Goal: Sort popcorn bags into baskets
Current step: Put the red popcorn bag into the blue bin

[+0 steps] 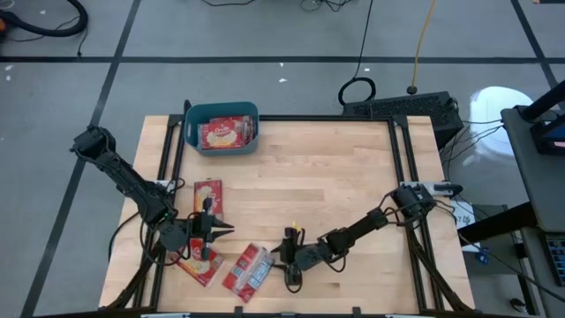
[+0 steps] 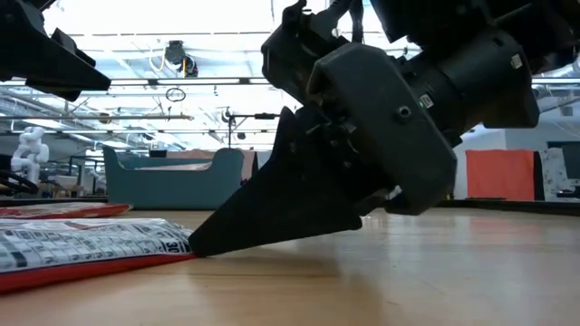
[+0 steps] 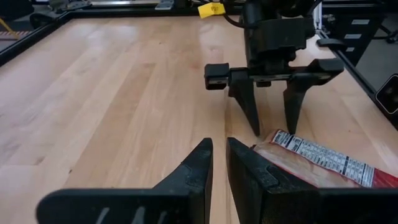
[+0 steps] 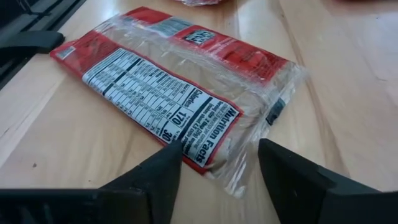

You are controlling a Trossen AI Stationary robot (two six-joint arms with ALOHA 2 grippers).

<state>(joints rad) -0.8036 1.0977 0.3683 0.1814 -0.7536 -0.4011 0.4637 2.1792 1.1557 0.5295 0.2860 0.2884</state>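
Between spread jaws, a red popcorn bag (image 4: 180, 93) lies print-side up.

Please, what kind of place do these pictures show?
Probably a robotics laboratory or workshop. A pale wooden table with a black metal frame stands on a grey floor with loose black cables, and the low view shows a wide hall with ceiling beams.

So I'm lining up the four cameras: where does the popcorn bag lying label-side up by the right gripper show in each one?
High view: popcorn bag at the near table edge, left of the right gripper.
Low view: bag at lower left, a finger tip beside it.
Left wrist view: bag at lower right, right gripper above it.
Right wrist view: bag fills the middle.
Shared landmark: the bag's white nutrition label.
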